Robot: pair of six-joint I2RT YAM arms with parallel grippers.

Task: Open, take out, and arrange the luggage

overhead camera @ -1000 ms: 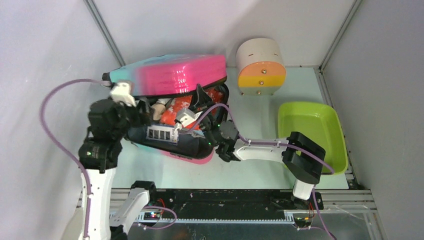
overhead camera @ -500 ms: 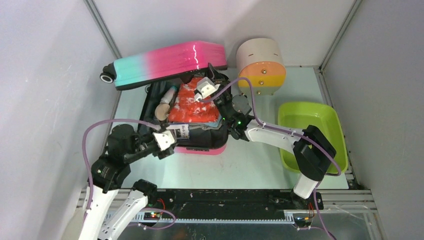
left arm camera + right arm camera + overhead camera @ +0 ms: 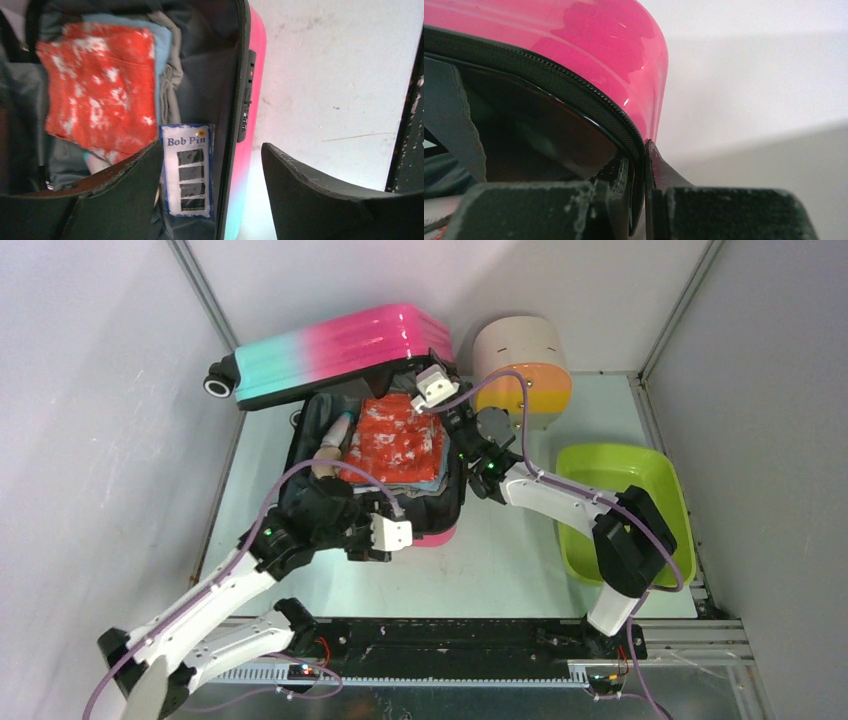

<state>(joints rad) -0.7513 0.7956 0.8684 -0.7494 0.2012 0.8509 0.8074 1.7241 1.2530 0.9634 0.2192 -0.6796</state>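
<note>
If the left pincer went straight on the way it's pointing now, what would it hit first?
Probably the luggage: the left pincer, open, is lined up on the zippered rim of its lower half, with the Bob Pin card just inside. Depth is unclear.

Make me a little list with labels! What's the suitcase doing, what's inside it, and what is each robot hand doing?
Luggage: open, lid tipped up at the back
Inside: red-and-white bundle on light blue cloth; Bob Pin card by the near wall
Right gripper: shut on the lid's zipper edge
Left gripper: open, holding nothing, over the near rim
Nearby: green tray to the right, beige cylinder behind
</note>
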